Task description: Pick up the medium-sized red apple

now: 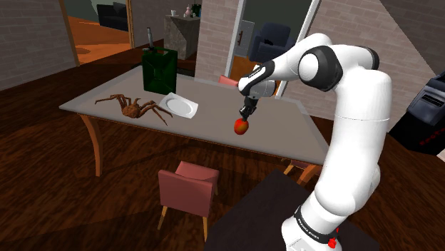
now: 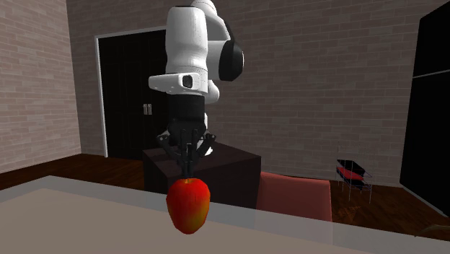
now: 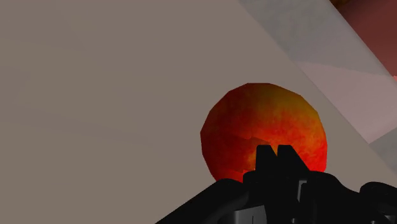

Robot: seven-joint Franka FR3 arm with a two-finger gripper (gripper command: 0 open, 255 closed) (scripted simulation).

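Red apple partly behind gripper

Ext. cams face each other (sharing apple).

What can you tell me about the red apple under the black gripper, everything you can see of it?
The round red apple is deep red with orange-yellow patches, whole, and slightly taller than wide. It is upright, with its top toward the black two-finger gripper, which comes straight down and closes on that top. It is over the grey table top, near the end closest to the arm. Whether it rests on the surface or is lifted off it cannot be told.
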